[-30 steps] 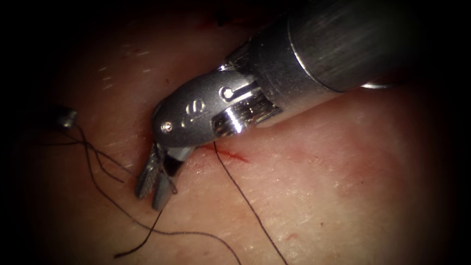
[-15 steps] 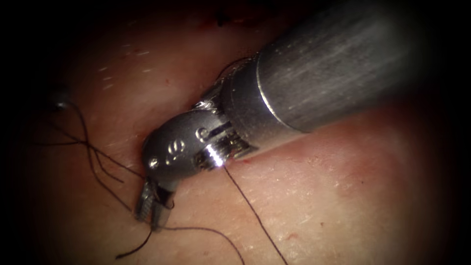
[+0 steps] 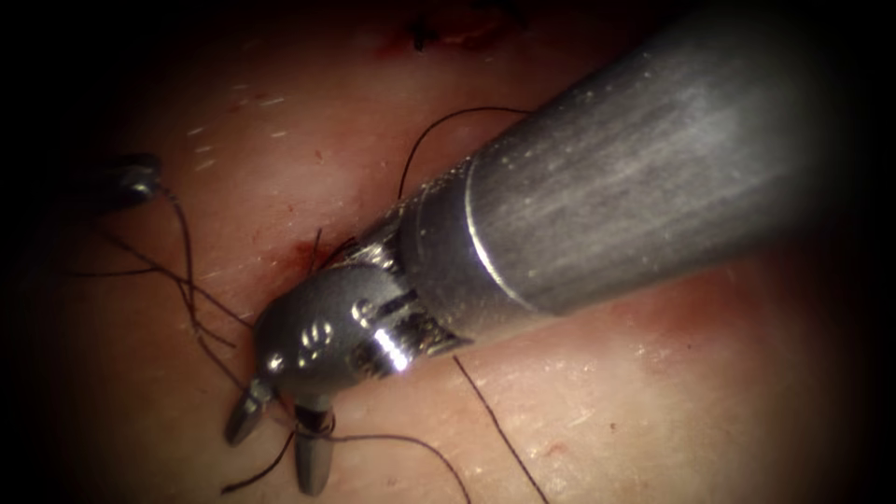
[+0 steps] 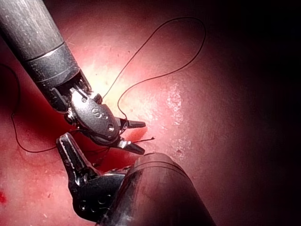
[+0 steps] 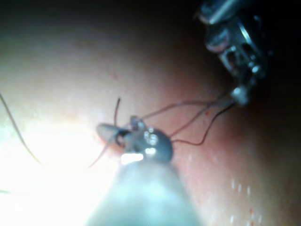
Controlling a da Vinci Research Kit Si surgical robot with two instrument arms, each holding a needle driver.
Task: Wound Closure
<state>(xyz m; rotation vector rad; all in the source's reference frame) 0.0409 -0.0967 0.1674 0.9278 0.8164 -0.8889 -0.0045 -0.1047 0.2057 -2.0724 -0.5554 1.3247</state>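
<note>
My right tool [image 3: 273, 464] reaches in from the upper right on a thick shaft and points down and left at the tissue [image 3: 607, 392]. Its jaws stand open, with a strand of dark thread [image 3: 392, 439] running across the gap between them. The left wrist view shows the same right tool [image 4: 142, 138] with its jaws apart over the thread. My left tool [image 3: 135, 179] sits dim at the far left, shut where several strands of thread meet. The right wrist view shows those strands running to the left tool [image 5: 241, 94].
A small patch of red fluid [image 3: 303, 250] marks the tissue just above the right tool's wrist. Another dark red spot [image 3: 457, 28] lies at the far top. A loose loop of thread [image 3: 448, 117] arcs behind the right shaft, and a cut end [image 3: 233, 485] lies below the jaws.
The right tool has slid down and left along the tissue, and its jaws have spread apart around the thread. The left tool's tip has risen a little.
</note>
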